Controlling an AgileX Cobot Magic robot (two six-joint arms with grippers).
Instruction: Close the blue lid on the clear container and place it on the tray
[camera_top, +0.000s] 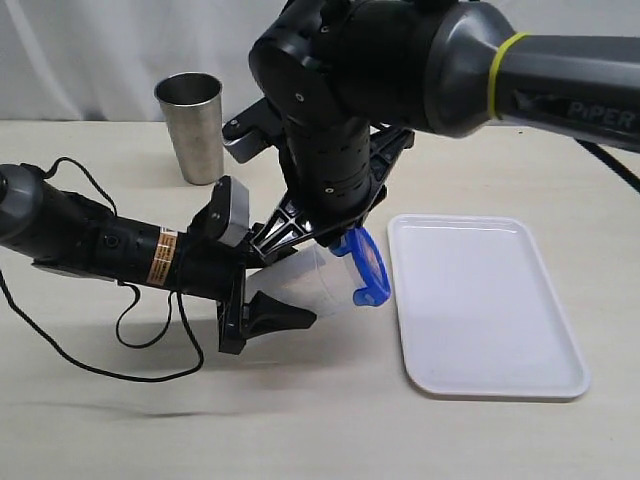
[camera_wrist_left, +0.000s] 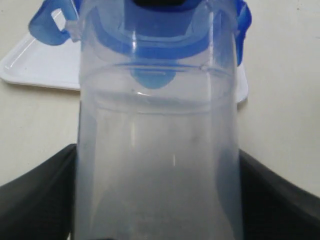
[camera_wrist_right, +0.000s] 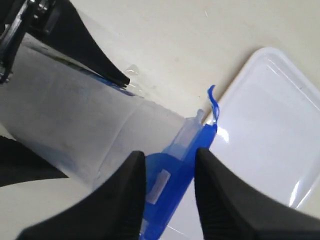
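My left gripper (camera_top: 290, 285) is shut on the clear container (camera_top: 303, 283), holding it tilted just above the table with its mouth toward the tray (camera_top: 480, 330). In the left wrist view the cloudy container (camera_wrist_left: 157, 165) fills the gap between the black fingers (camera_wrist_left: 35, 200). The blue lid (camera_top: 368, 265) sits on the container's mouth, its flaps sticking out. My right gripper (camera_wrist_right: 170, 160) comes down from above and is shut on the blue lid (camera_wrist_right: 172, 172) at its edge, one finger on each side. The white tray (camera_wrist_right: 265, 130) lies empty just past the lid.
A shiny steel cup (camera_top: 192, 125) stands upright at the back left of the table. A black cable (camera_top: 130, 340) loops on the table beneath the left arm. The right arm's bulk (camera_top: 340, 130) hangs over the middle.
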